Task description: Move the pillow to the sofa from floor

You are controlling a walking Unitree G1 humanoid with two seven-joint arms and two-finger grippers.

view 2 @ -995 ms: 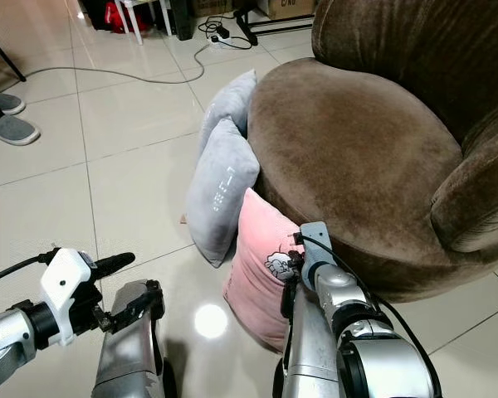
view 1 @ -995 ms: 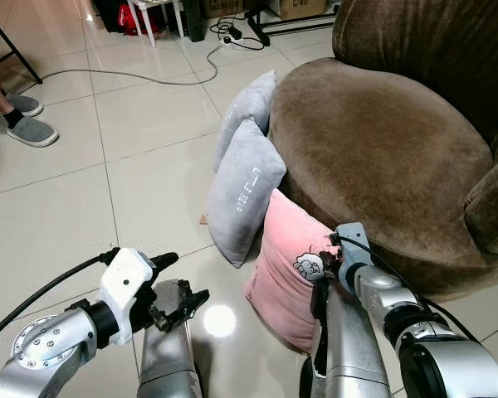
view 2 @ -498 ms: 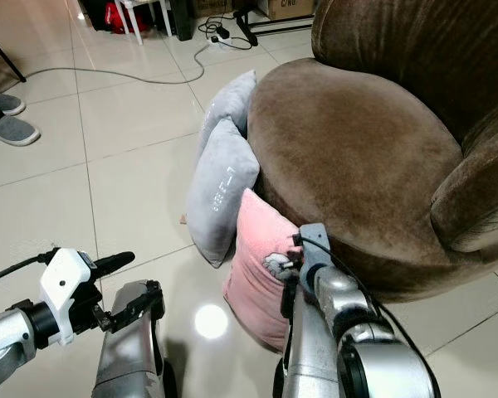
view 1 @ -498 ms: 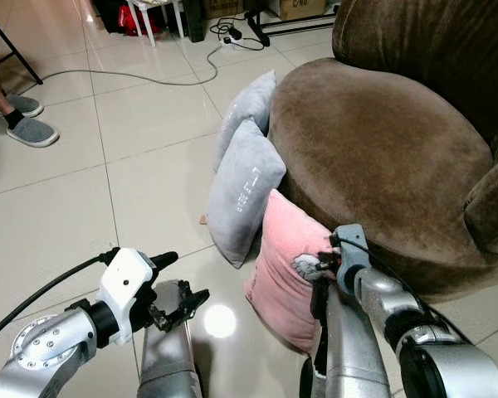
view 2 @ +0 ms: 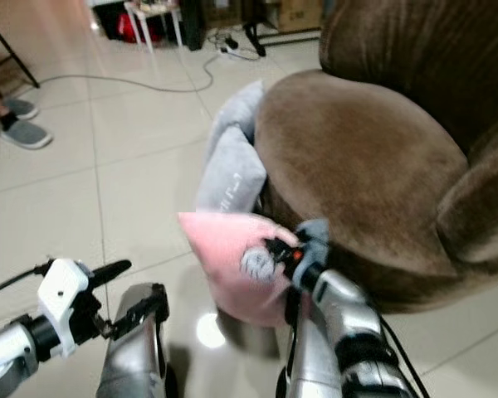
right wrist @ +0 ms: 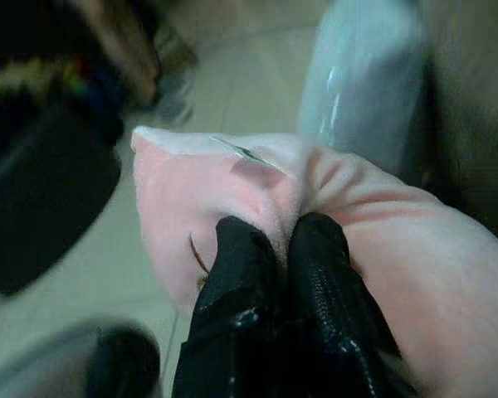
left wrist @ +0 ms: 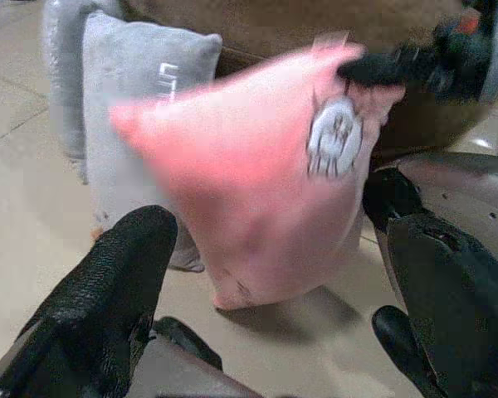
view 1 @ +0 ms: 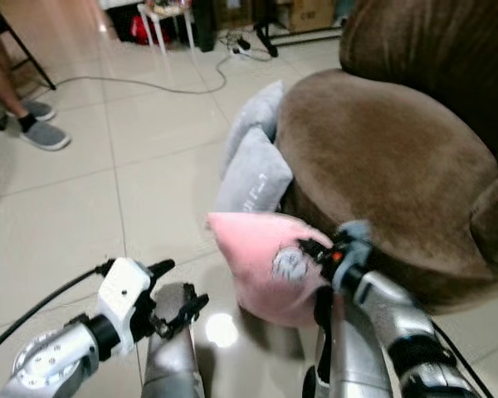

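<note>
One pink pillow (view 1: 261, 261), two grey pillows (view 1: 253, 170)

Both head cams look forward and down from up high, so they share nearly the same scene: the round brown velvety sofa (view 1: 382, 166), the glossy beige tiled floor (view 1: 75, 215) and the soft pink cushion with a cartoon patch (view 2: 232, 257), just offset sideways a bit. The left wrist cam sits low, looking between its black fingers (left wrist: 116, 290) at that cushion from close by. The right wrist cam is jammed right against the cushion, fingertips (right wrist: 315, 249) up close.
</note>
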